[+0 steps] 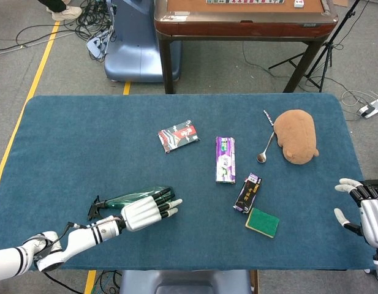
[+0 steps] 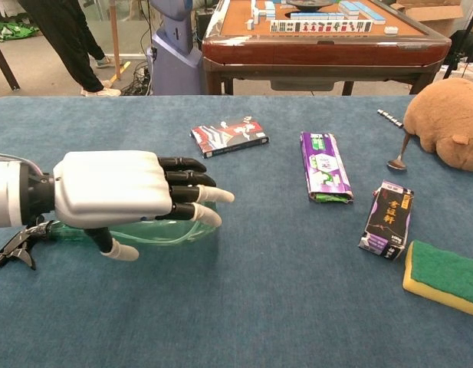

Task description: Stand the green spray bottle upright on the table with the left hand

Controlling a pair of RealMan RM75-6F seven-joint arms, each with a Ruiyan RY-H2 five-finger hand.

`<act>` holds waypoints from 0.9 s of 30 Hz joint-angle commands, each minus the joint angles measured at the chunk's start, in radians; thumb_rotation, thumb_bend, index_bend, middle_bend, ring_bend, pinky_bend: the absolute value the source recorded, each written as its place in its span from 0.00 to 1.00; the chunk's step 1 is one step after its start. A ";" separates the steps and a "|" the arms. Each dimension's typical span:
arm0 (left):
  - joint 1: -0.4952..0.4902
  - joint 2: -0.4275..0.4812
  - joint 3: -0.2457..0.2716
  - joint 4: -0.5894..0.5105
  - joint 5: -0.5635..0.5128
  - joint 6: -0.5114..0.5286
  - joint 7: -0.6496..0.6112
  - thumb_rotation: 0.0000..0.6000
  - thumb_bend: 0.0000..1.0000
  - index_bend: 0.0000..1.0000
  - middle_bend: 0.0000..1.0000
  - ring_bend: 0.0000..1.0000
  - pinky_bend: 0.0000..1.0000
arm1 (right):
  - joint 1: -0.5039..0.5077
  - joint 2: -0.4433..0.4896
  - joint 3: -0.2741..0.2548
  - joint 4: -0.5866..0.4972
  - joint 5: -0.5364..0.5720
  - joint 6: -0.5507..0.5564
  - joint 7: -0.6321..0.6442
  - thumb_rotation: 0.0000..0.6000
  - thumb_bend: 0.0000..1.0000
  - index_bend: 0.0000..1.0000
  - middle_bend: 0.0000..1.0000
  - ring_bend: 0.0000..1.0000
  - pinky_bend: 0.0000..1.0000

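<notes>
Chest view: green spray bottle (image 2: 156, 232) lying on its side on the table (image 2: 244, 307), black trigger head pointing away from the purple packet (image 2: 323, 165), well apart from it. Left hand (image 2: 117, 190) spread flat over the bottle, fingers (image 2: 198, 195) extended, gripping nothing. Right hand (image 1: 363, 205) at the table edge beyond the green sponge (image 1: 262, 222), fingers apart, empty.

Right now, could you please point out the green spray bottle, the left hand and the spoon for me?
green spray bottle (image 2: 163, 232): chest view, clear body below the fingers.
left hand (image 2: 113, 188): chest view, white back.
spoon (image 1: 262, 157): head view, bowl.
</notes>
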 commanded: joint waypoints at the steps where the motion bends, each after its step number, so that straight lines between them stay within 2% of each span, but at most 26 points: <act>1: -0.018 -0.018 -0.018 0.031 -0.032 -0.023 0.051 1.00 0.22 0.12 0.00 0.00 0.00 | -0.002 0.001 -0.001 0.001 0.000 0.002 0.002 1.00 0.26 0.35 0.28 0.21 0.29; 5: -0.026 -0.023 -0.028 0.049 -0.053 -0.032 0.092 1.00 0.22 0.12 0.00 0.00 0.00 | -0.004 0.001 -0.001 0.003 0.002 0.003 0.005 1.00 0.26 0.35 0.28 0.21 0.29; 11: -0.038 -0.047 -0.087 0.086 -0.161 -0.068 0.198 1.00 0.22 0.12 0.00 0.00 0.00 | -0.004 -0.002 -0.001 0.011 0.005 0.000 0.013 1.00 0.26 0.35 0.28 0.21 0.29; 17: -0.049 -0.086 -0.159 0.113 -0.339 -0.117 0.332 1.00 0.22 0.15 0.00 0.00 0.00 | -0.003 -0.002 0.000 0.016 0.005 -0.003 0.019 1.00 0.26 0.35 0.28 0.21 0.29; 22: -0.058 -0.120 -0.197 0.138 -0.480 -0.120 0.446 0.98 0.21 0.16 0.02 0.00 0.00 | -0.006 -0.002 -0.001 0.021 0.007 0.000 0.026 1.00 0.26 0.35 0.28 0.21 0.29; 27: -0.070 -0.156 -0.216 0.188 -0.617 -0.079 0.593 0.90 0.21 0.19 0.04 0.00 0.00 | -0.009 -0.001 -0.001 0.023 0.009 0.003 0.032 1.00 0.26 0.35 0.28 0.21 0.29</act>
